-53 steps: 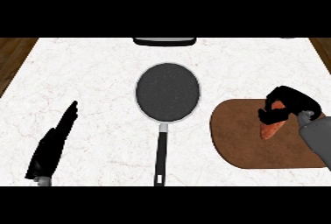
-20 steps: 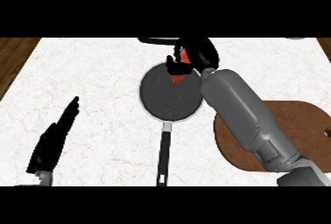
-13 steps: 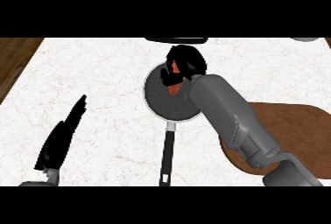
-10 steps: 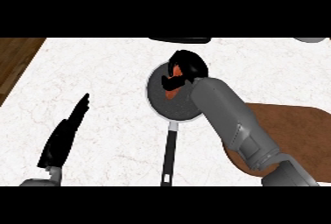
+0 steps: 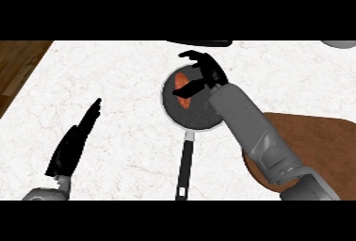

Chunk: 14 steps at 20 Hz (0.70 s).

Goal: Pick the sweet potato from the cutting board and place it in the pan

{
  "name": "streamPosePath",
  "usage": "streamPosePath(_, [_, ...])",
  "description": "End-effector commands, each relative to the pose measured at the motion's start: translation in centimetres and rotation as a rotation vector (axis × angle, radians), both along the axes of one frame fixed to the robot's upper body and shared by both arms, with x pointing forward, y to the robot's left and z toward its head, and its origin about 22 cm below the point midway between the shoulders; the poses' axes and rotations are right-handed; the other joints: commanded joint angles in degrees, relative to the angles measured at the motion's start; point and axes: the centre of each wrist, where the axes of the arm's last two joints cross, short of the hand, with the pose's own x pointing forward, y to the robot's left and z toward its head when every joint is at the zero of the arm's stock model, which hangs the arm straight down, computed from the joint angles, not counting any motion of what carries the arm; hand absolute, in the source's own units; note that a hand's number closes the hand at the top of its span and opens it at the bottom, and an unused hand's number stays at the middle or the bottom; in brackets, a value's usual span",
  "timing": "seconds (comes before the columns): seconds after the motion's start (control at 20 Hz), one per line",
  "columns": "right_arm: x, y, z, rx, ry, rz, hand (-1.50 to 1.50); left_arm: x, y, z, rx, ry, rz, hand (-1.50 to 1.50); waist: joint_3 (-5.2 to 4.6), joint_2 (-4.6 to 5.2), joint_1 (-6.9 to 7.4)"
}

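The orange sweet potato (image 5: 182, 83) lies in the far part of the round dark pan (image 5: 189, 115), near its rim. My right hand (image 5: 208, 71) hovers over that end of the pan with its fingers spread apart; the thumb crosses in front of the sweet potato and the other fingers arch above it. The grey right forearm runs from the lower right across the brown cutting board (image 5: 316, 136), which has nothing on its visible part. My left hand (image 5: 73, 141) rests open at the lower left, fingers straight.
The pan's long black handle (image 5: 183, 164) points toward me along the white marble counter (image 5: 118, 80). A dark object (image 5: 201, 43) sits at the far edge and a grey one (image 5: 341, 43) at the far right corner. The counter's left edge borders wood flooring (image 5: 17, 66).
My right hand carried the sweet potato from the cutting board to the pan, lowered it there, and its fingers have now spread apart. The left hand barely moved.
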Motion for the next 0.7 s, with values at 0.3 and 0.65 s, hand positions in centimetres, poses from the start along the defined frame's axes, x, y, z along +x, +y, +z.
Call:
streamPosePath(0.3, [1.5, -0.3, 2.9, 0.302, -0.167, -0.306, -1.50, -0.8, 1.4, 0.2, 0.005, 0.008, 0.047, 0.00, -0.02, -0.83, -2.62])
streamPosePath(0.65, [1.7, -8.8, 0.1, 0.387, -0.227, -0.450, -1.50, -0.7, 2.0, 0.0, -0.006, 0.032, 0.077, 0.00, 0.00, -0.83, -4.50])
